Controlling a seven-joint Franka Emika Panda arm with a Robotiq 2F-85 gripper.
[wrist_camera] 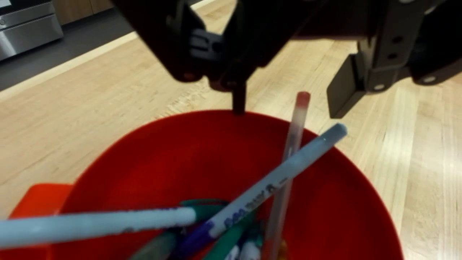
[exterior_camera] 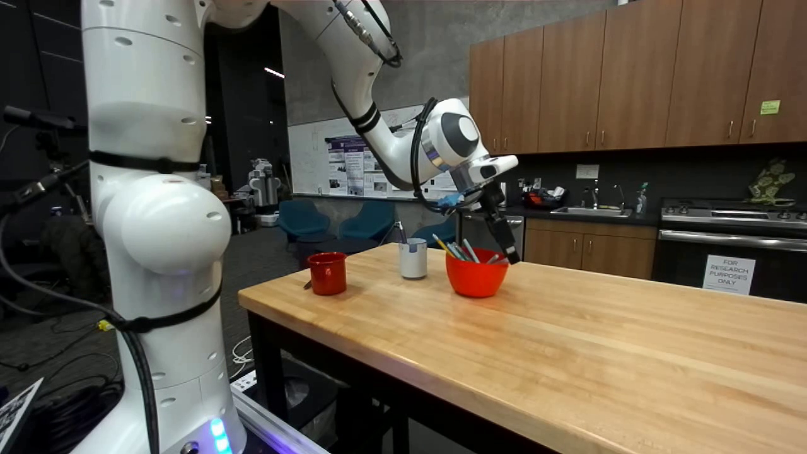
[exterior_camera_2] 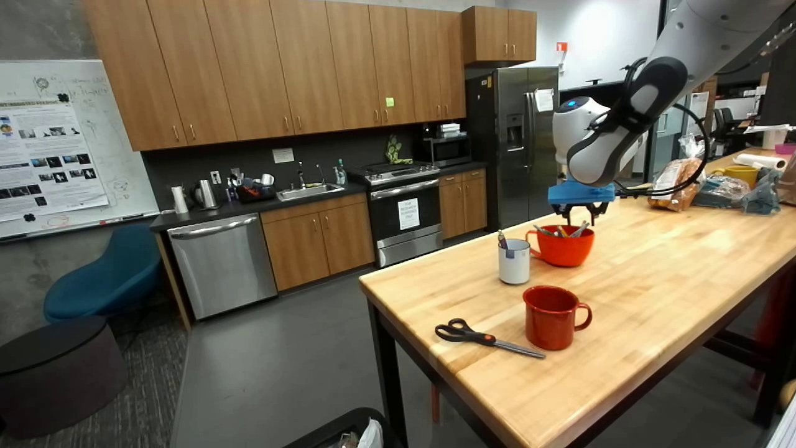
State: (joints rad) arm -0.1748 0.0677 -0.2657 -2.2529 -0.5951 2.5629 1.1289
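My gripper [wrist_camera: 291,99] is open and empty over the far rim of a red bowl [wrist_camera: 202,155]. One dark finger pad [wrist_camera: 239,99] overlaps the rim in the wrist view; contact is unclear. A clear pen [wrist_camera: 295,130] with a red end points up toward the gap. A pale marker [wrist_camera: 278,178] with a purple cap crosses it. Another white marker [wrist_camera: 101,225] leans out over the handle, with several more pens below. The bowl shows in both exterior views [exterior_camera: 476,280] [exterior_camera_2: 567,254], and the gripper [exterior_camera_2: 579,219] is just above it.
A white cup [exterior_camera_2: 514,266] holding pens stands beside the bowl. A red mug [exterior_camera_2: 550,322] and black-handled scissors [exterior_camera_2: 476,336] lie nearer the table [exterior_camera_2: 647,292] end. Bagged goods [exterior_camera_2: 679,183] sit at the far end.
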